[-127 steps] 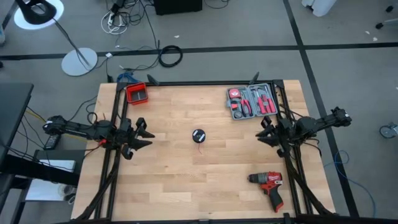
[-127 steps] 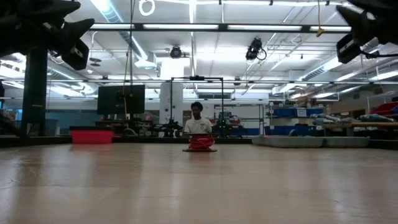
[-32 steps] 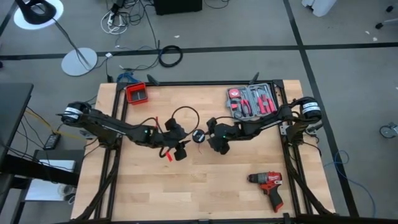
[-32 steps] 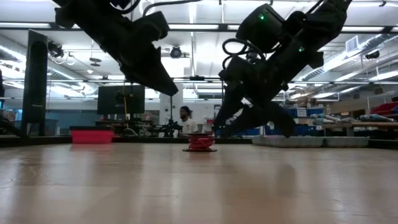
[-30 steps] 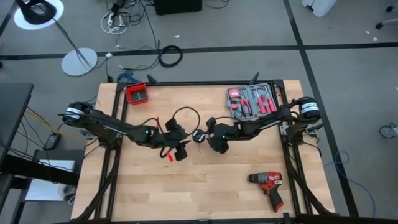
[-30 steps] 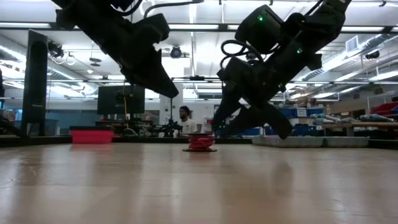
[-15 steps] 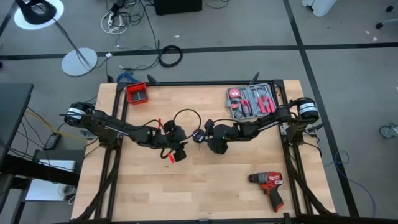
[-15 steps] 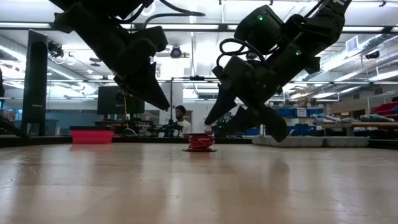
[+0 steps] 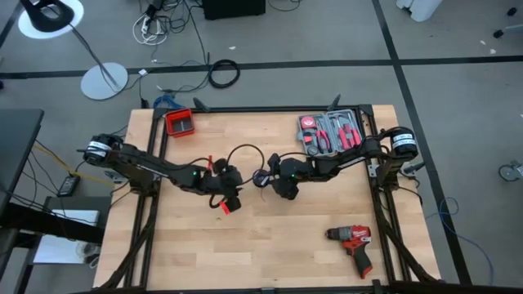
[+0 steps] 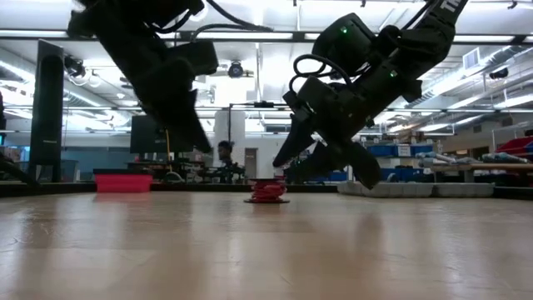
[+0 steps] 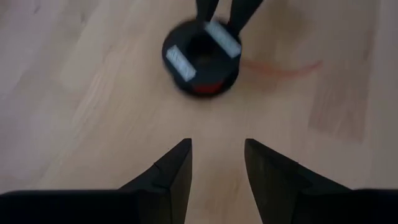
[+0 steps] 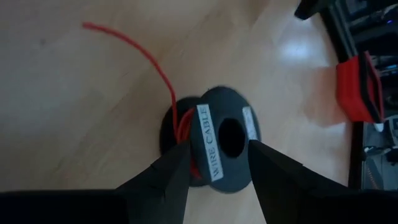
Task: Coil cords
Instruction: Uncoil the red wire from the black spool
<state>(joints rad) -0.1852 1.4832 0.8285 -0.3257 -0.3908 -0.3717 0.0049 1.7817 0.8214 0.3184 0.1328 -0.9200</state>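
A black spool [image 9: 261, 177] wound with thin red wire lies flat on the wooden table near its middle. It also shows in the low view [image 10: 268, 191]. A loose red wire end [image 12: 124, 43] trails from it across the wood. My right gripper [image 12: 216, 152] is open, one fingertip over each side of the spool's top flange [image 12: 214, 146]. My left gripper [image 11: 217, 146] is open and empty, a short way from the spool [image 11: 202, 56] on its left and near side. Small red pieces show by my left gripper. My right gripper comes at the spool slanting down from the table's right side. Its fingertips [image 12: 180, 158] stand over the two sides of the top flange. I cannot tell whether they touch it. The spool lies flat on the table.
A grey tool case [image 9: 329, 135] lies at the far right. A red drill [image 9: 353, 242] lies at the near right. A red bin [image 9: 180, 122] stands at the far left corner. A person [image 10: 223, 162] stands in the room beyond the table.
My right gripper has moved far toward the spool and much lower. My left gripper has moved toward the table's middle. The spool has stayed where it was.
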